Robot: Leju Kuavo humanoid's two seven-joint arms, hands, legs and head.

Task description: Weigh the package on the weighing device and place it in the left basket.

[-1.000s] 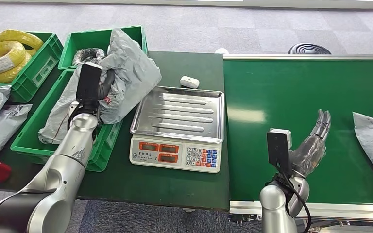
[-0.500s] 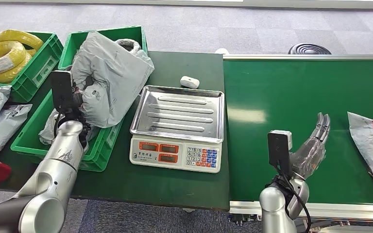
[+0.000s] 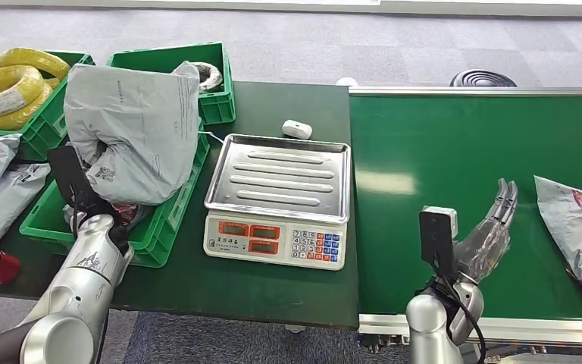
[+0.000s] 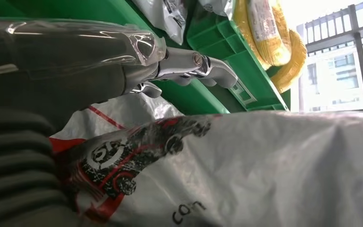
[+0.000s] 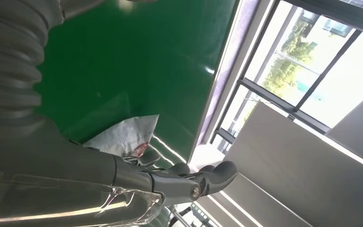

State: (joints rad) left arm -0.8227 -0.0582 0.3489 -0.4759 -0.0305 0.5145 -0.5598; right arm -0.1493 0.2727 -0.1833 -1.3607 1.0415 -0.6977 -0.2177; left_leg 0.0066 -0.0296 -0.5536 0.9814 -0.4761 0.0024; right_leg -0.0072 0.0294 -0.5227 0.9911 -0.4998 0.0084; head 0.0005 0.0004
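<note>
Head view: left hand (image 3: 95, 208) open beside grey package (image 3: 132, 133) in basket (image 3: 163, 227); right hand (image 3: 492, 224) spread.

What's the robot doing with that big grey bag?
The robot is putting a grey package into the green basket on its left, next to the scale. Its left robot hand is down by the package at the basket; the hand is open. The scale's tray has nothing on it. Its right robot hand hovers open over the green belt, where another package lies.
</note>
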